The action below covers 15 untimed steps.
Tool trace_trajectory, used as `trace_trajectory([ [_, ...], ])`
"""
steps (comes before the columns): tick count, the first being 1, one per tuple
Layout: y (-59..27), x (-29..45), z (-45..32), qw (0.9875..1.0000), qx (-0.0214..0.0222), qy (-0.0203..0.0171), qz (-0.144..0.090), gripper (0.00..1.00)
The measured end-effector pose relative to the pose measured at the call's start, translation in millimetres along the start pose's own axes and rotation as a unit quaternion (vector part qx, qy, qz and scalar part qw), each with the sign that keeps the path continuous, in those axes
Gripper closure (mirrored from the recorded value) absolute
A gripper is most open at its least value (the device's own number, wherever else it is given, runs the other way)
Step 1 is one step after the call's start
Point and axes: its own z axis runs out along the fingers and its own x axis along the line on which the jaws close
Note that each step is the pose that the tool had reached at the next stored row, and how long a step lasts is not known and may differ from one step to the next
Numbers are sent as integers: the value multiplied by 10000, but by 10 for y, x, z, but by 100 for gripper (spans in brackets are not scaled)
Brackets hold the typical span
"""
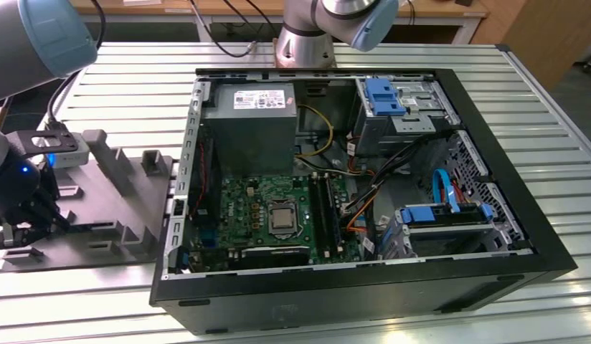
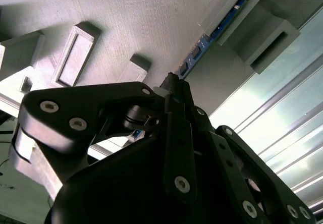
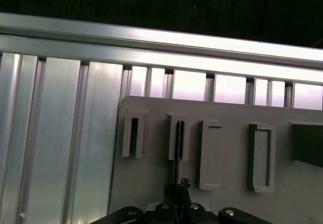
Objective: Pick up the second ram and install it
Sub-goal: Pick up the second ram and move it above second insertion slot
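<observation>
Second ram [image 2: 193, 57] sits in the gray holder [image 2: 151, 22] slot, one end pinched by the gripper [image 2: 174, 82].

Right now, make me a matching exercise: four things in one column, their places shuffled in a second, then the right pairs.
1 thin blue memory stick
2 green motherboard
3 gray metal power supply box
4 black gripper

A flat on the floor of the black computer case
B edge-up in a slot of the gray plastic holder block
C in a corner of the case
D just above the holder block

Pairs: 1-B, 2-A, 3-C, 4-D
</observation>
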Motion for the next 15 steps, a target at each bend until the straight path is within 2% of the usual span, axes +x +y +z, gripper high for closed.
trace_trajectory([
  [10, 0, 0, 1, 10000, 0, 0, 0, 87],
  [15, 0, 0, 1, 10000, 6, -6, 92, 87],
])
